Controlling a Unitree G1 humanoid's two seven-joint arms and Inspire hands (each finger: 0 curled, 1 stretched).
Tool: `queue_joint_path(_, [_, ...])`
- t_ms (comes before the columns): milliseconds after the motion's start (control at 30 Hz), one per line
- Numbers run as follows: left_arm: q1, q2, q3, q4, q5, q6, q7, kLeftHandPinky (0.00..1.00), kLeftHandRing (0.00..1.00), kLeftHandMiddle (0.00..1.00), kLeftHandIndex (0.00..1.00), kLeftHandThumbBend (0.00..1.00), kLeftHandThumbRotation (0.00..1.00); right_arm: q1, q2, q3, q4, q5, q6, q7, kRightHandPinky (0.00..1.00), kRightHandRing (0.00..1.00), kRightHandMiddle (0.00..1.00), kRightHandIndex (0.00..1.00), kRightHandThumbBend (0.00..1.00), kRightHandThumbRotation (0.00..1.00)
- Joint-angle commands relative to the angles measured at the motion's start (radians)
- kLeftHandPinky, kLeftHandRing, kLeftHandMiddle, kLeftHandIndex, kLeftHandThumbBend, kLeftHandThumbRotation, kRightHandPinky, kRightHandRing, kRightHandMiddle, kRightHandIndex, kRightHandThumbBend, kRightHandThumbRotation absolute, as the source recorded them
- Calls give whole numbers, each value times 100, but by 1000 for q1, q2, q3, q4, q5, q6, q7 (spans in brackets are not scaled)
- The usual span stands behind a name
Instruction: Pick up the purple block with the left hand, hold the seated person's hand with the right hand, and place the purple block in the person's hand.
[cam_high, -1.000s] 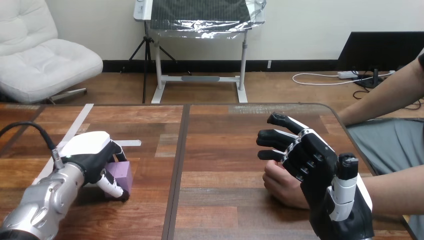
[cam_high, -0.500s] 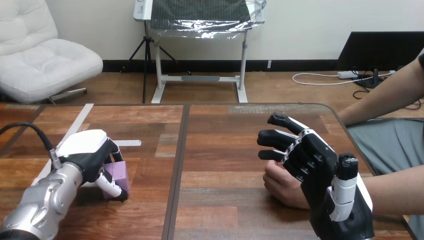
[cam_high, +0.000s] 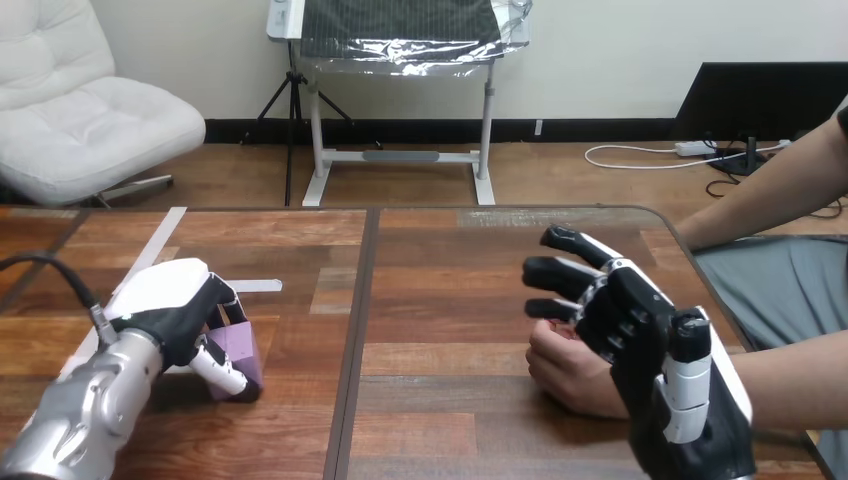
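A: Left side?
B: Left robot hand (cam_high: 172, 305) is low over the left half of the bench (cam_high: 450, 290), beside a strip of white tape (cam_high: 150, 255). Its fingers (cam_high: 222, 370) are curled round the block (cam_high: 243, 343), one across the near face and the rest over the top.
A: Block off the bench?
B: Hard to call. It looks to be sitting on the wood, but a finger covers the bottom edge, so it may be a hair up. It's purple, and the right face and a bit of the top are visible.
A: Right side?
B: Right robot hand (cam_high: 635, 325) is over the right half of the bench. The fingers (cam_high: 560, 270) are spread, nearly straight and pointing left, and the thumb stands up toward the camera. Nothing in its grasp.
A: Person's hand?
B: Person's hand (cam_high: 568, 368) lies on the bench as a loose fist, with the forearm coming in from the right edge. It sits just below the robot fingers and against the left of the palm. The fingers reach over it, not wrapped round it. I can't tell if palm and fist touch, because the palm blocks that side.
A: Block relative to the fist?
B: Well apart. The bench's dark seam (cam_high: 352, 340) runs between them, block to its left, fist to its right.
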Motion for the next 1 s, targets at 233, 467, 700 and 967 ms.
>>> queue_joint_path(233, [54, 42, 73, -266, -39, 35, -6, 15, 22, 33, 49, 70, 0, -117, -38, -75, 39, -85, -55, -25, 77, 85, 86, 90, 92, 95])
queue_joint_path(467, [101, 52, 104, -382, -48, 38, -21, 15, 22, 34, 49, 70, 0, -160, -87, -112, 75, -153, -72, -37, 79, 86, 88, 90, 93, 93])
queue_joint_path(700, [147, 54, 139, -482, -62, 24, -28, 13, 20, 32, 48, 71, 0, -195, -132, -145, 98, -175, -60, -42, 82, 88, 90, 91, 93, 91])
queue_joint_path(967, [196, 54, 174, -616, -70, 68, -72, 19, 27, 38, 48, 70, 0, -237, -193, -179, 137, -189, -64, -41, 83, 89, 90, 91, 94, 87])
